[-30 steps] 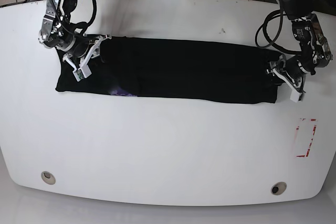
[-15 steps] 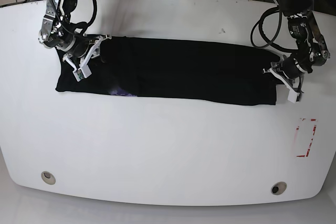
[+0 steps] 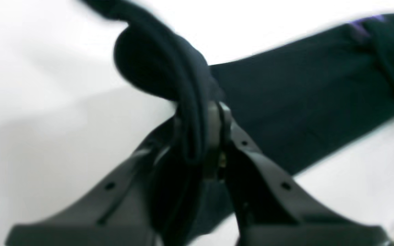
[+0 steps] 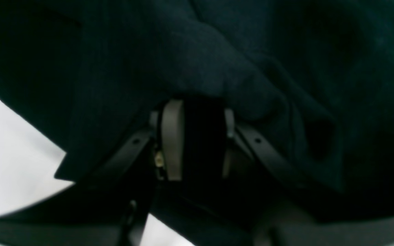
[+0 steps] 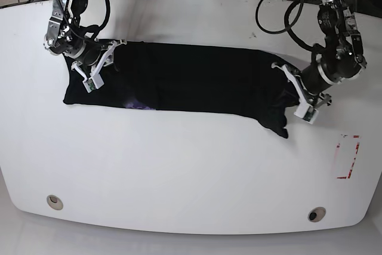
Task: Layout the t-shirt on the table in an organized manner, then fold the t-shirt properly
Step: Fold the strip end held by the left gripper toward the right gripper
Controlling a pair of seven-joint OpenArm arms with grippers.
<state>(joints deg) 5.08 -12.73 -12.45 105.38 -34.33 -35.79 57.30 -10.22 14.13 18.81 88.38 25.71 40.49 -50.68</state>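
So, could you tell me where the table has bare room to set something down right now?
The widest bare patch of the table runs from the t-shirt to the near edge. Another strip lies behind the shirt. The shirt's ends are crowded: the right gripper and left gripper work there.

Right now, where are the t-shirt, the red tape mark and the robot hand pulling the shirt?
t-shirt (image 5: 197, 82), base view, middle of the black cloth.
red tape mark (image 5: 347, 157), base view, its middle.
left gripper (image 5: 300, 101), base view, between fingertips.
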